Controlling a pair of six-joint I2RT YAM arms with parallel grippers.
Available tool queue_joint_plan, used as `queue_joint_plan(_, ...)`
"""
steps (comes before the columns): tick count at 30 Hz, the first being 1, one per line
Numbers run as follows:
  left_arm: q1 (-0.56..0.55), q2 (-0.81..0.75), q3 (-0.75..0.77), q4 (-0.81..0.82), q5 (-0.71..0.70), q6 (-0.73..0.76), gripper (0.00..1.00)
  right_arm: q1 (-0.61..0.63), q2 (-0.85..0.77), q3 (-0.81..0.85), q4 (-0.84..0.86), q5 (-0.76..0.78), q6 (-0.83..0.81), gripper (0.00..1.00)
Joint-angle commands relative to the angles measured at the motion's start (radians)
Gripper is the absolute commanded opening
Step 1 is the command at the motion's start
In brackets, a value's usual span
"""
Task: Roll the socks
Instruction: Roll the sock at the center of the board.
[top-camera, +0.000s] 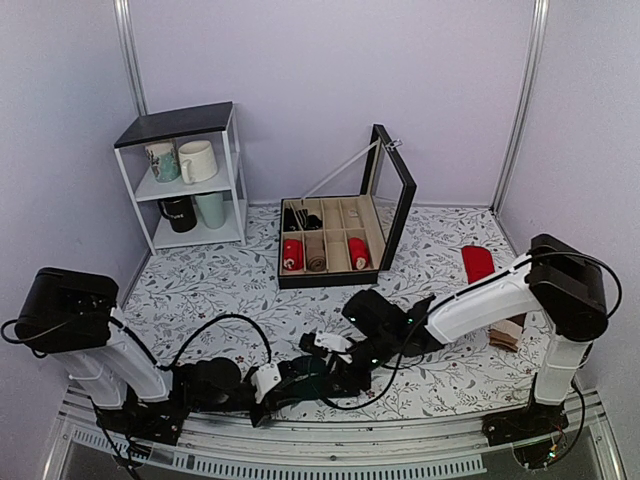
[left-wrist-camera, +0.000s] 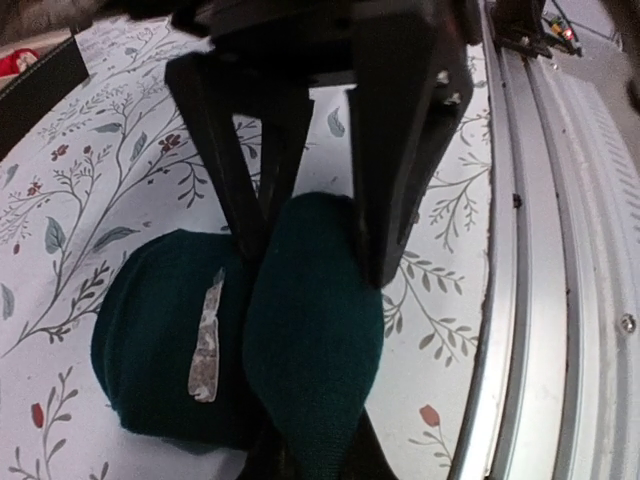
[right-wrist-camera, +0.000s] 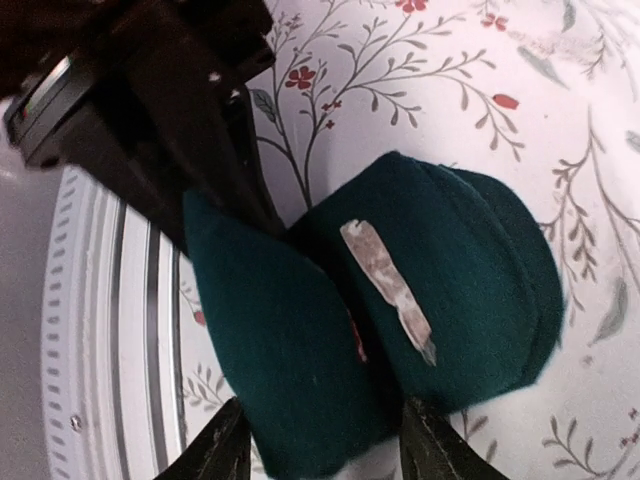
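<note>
From the left wrist, the socks (left-wrist-camera: 165, 350) lie on the flowered tablecloth (left-wrist-camera: 110, 150) at the near edge of the table, just beside the metal rail (left-wrist-camera: 560, 260). One part lies flat, with a pale strip (left-wrist-camera: 205, 345) on top. To its right, a thick fold of the same cloth stands up. The left gripper (left-wrist-camera: 312, 462) is clenched on the low end of that fold, which narrows to a point between its fingers. The right gripper (left-wrist-camera: 318, 255) comes from the far side, its two black fingers on either side of the fold's top, with fabric filling the gap.

From the right wrist, the fold sits between the right gripper's own fingers and touches both, but I judge it to be only straddling the fold rather than grasping it. The left gripper shows as a black mass at the upper left, against the fold's other end. The flat part with the pale strip lies to the right.

From above, both arms meet low at the near middle of the table and hide most of the socks. A sock box (top-camera: 395, 200) stands open farther back and a shelf (top-camera: 180, 125) of mugs is at the far left.

The step in hand looks like an early turn of the roll, since only one fold is raised. The next move likely calls for tipping this fold over onto the flat part while holding it tight. One gripper would then need to let go and take a new hold without the fingers clashing.
</note>
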Motion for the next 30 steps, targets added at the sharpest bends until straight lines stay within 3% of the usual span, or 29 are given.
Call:
queue_joint_plan(1,0.022,0.043,-0.029,-0.066,0.142,-0.113,0.0,0.004,-0.195,-0.223,0.378,0.175,-0.081,0.54)
queue_joint_plan(6,0.054,0.05,-0.034,-0.114,0.188,-0.176,0.0,0.051,-0.281,-0.386,0.597,0.233,-0.256,0.56)
queue_joint_plan(12,0.067,0.084,-0.051,-0.105,0.219,-0.224,0.0,0.161,-0.266,-0.398,0.602,0.336,-0.401,0.57)
queue_joint_plan(19,0.072,0.134,-0.039,-0.084,0.246,-0.23,0.0,0.227,-0.204,-0.381,0.554,0.407,-0.426,0.56)
queue_joint_plan(30,0.079,0.156,-0.036,-0.072,0.261,-0.23,0.0,0.232,-0.12,-0.362,0.516,0.502,-0.393,0.48)
